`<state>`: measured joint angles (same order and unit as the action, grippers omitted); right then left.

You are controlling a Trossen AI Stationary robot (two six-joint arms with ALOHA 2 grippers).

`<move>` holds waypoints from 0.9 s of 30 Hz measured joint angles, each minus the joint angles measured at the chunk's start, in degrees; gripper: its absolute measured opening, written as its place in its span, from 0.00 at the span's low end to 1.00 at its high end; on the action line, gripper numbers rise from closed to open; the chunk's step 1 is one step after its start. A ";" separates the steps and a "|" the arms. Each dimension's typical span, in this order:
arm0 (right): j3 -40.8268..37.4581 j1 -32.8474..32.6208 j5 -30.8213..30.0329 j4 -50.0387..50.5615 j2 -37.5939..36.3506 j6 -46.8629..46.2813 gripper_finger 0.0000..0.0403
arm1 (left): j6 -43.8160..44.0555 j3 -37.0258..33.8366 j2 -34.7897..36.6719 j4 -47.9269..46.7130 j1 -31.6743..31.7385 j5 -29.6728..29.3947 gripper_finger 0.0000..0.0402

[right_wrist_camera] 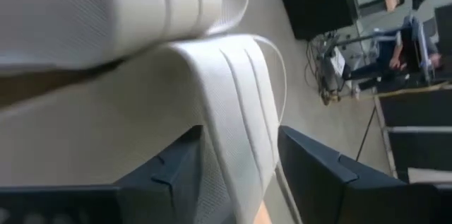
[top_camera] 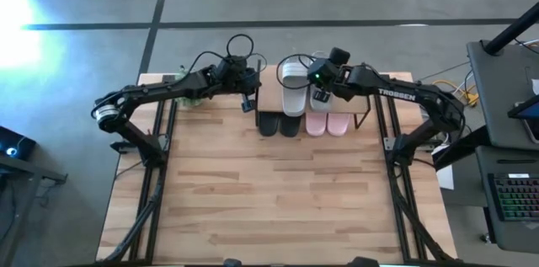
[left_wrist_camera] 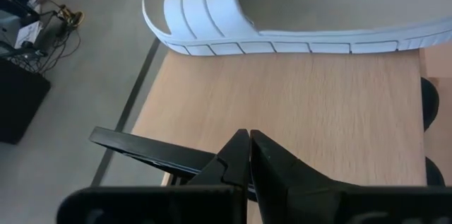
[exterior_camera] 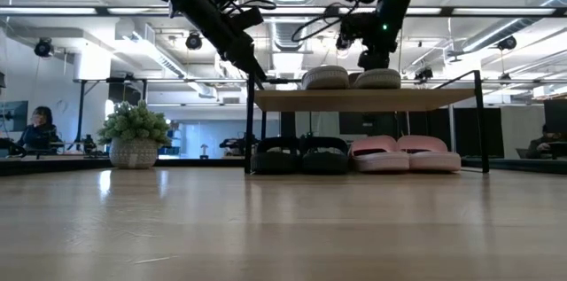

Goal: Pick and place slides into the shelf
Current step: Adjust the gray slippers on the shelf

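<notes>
The shelf [exterior_camera: 363, 99] stands at the table's far middle. On its top board [left_wrist_camera: 296, 90] lie two pale grey-white slides. One [top_camera: 293, 94] [left_wrist_camera: 296, 12] lies free on its sole. My right gripper [right_wrist_camera: 240, 174] [exterior_camera: 376, 55] is on the other [exterior_camera: 379, 78]. Under the board, the black pair [exterior_camera: 301, 155] and the pink pair [exterior_camera: 406, 154] rest on the table. My left gripper [left_wrist_camera: 249, 139] [top_camera: 248, 103] is shut and sits at the board's left edge; I cannot tell whether it touches the board. My right gripper is closing around the right-hand white slide's ribbed strap [right_wrist_camera: 236, 111], one finger [right_wrist_camera: 176, 171] on each side. The fingers come from above, slanting down. The slide's sole lies flat on the shelf's top board, beside the other white slide [right_wrist_camera: 92, 12].
A potted plant [exterior_camera: 133, 139] stands near the table's far left corner. The shelf's thin black frame [exterior_camera: 479, 121] rises at its right end. The near half of the wooden tabletop [top_camera: 278, 208] carries nothing. People sit in the room beyond the table.
</notes>
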<state>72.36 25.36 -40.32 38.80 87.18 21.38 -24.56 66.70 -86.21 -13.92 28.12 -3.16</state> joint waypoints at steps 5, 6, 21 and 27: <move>-0.04 1.84 0.22 -0.05 1.11 -1.18 0.35 | -0.05 -0.32 0.02 -0.07 0.00 0.04 0.00; 0.03 2.01 0.23 -0.04 1.15 -1.05 0.32 | -0.07 -0.35 0.02 -0.10 0.00 0.04 0.00; -0.10 1.90 0.54 5.09 -0.48 -0.01 0.03 | -0.11 -0.35 0.03 -0.03 0.00 0.02 0.00; 0.29 0.86 2.39 5.53 -0.48 0.09 0.03 | -0.01 -0.35 0.04 -0.03 -0.02 0.03 0.00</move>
<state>72.65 26.22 -37.92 44.33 86.70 21.47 -24.57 66.35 -86.17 -13.96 28.10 -3.13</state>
